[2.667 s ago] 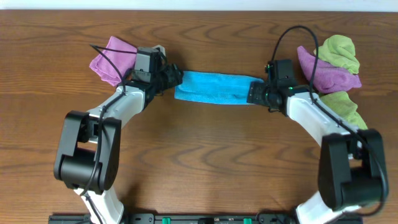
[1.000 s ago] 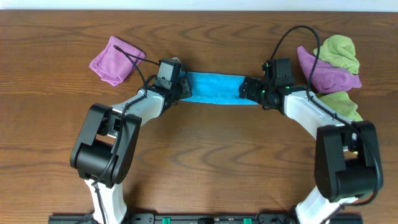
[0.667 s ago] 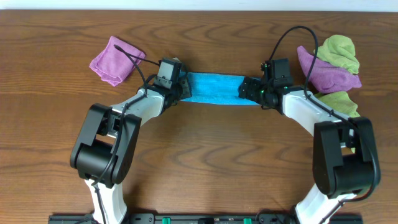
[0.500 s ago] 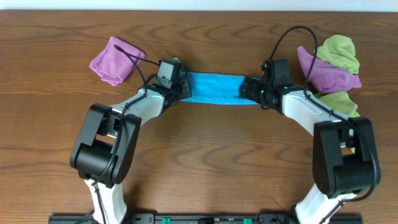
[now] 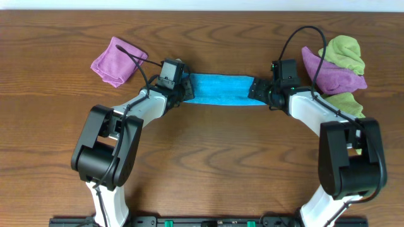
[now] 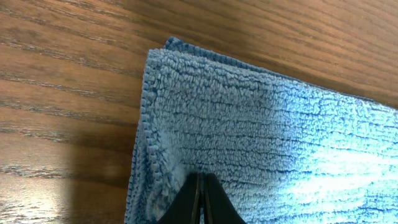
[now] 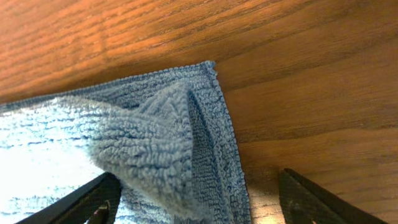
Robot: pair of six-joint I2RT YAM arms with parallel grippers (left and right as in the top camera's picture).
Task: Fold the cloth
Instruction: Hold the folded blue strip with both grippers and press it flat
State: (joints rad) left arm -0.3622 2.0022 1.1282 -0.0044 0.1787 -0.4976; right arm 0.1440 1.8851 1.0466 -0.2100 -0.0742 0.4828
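Your right gripper [image 5: 257, 90] has backed off the cloth [image 5: 221, 89] and hangs wide open at the end farthest from the purple cloth [image 5: 112, 61]. Your left gripper [image 5: 184, 92] is now pinched on the nearer end. Folding looks partly done: a narrow, layered sky-blue terry strip lies flat, its far corner rucked up. An end-to-end fold seems left.

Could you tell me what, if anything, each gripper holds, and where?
The left gripper is shut on the cloth near its short end; the right gripper is open, holding nothing.
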